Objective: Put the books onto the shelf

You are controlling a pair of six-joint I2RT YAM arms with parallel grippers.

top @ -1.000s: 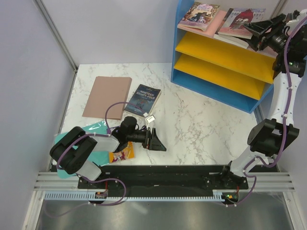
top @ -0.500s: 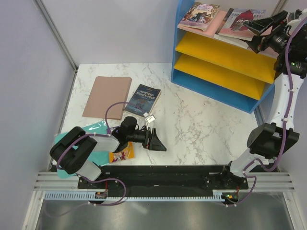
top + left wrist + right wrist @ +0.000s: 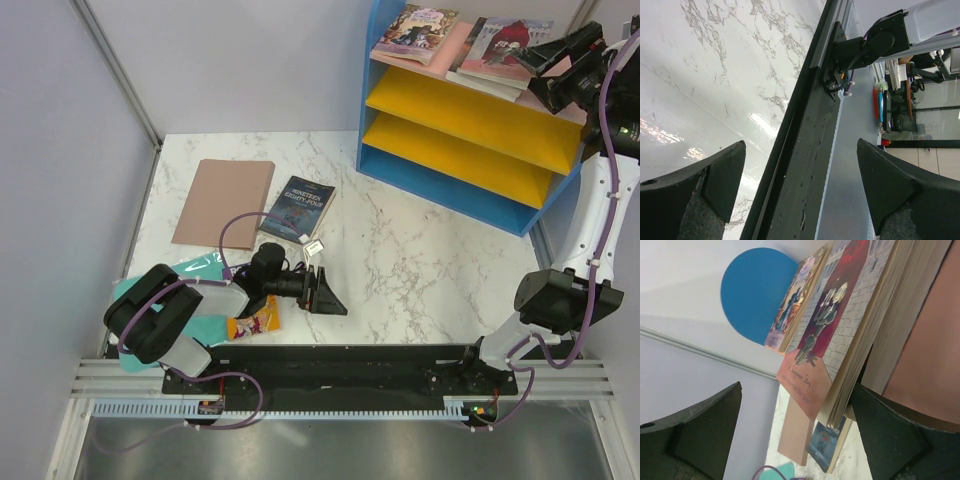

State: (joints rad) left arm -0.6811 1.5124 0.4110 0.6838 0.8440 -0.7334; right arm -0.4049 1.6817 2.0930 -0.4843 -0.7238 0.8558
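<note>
The right claw (image 3: 542, 70) hung with jaws wide apart at the pink top board of the shelf (image 3: 450, 190), the pink-red book (image 3: 503, 42) lying flat just ahead of its fingertips, while the left claw (image 3: 322, 292), likewise spread and gripping nothing, sat low over the counter (image 3: 420, 250) with the dark blue book (image 3: 303, 207) just beyond it.

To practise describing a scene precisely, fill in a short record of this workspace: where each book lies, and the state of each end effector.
shelf: blue frame, pink top board, two yellow boards
on top board: purple-toned book; red-covered book
on table: large pink-brown book; Nineteen Eighty-Four; orange book, partly covered
left end effector: open, empty, low by the table's near edge
right end effector: open, at the red-covered book's edge
books not yet shelved: at least three visible
</note>
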